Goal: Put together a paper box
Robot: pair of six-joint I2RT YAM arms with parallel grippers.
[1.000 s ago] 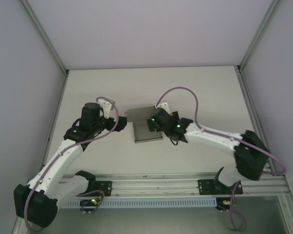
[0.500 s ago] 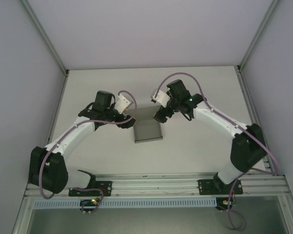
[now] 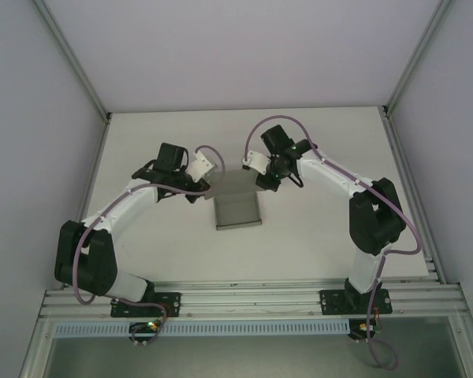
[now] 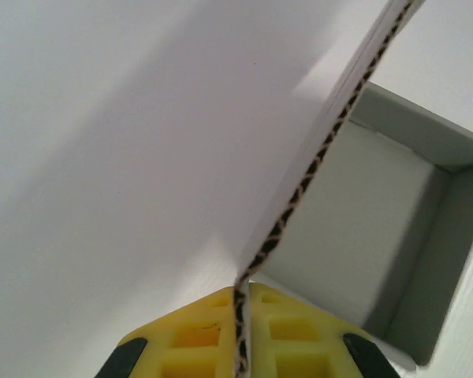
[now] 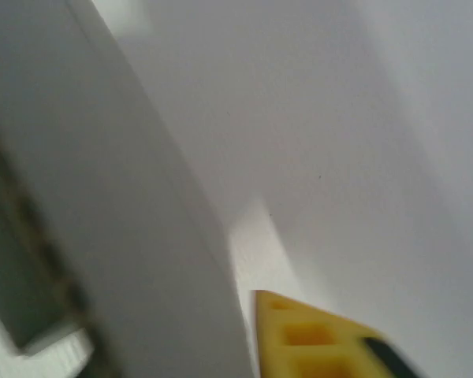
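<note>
Paper box (image 3: 238, 211) lying between tools, long axis pointing away from bases. Left tool (image 4: 240, 299) clamping its flap edge; right tool (image 3: 262, 183) clamping opposite flap. Open desk (image 3: 323, 142) surrounding.

- Grey paper box (image 3: 236, 209) lies at the middle of the white table (image 3: 331, 142).
- Left gripper (image 3: 210, 187), jaws closed, touches the box's 11 o'clock corner.
- Right gripper (image 3: 264, 182), jaws closed, touches its 1 o'clock corner.
- Both arms arch in from bases at 7 and 5 o'clock.
</note>
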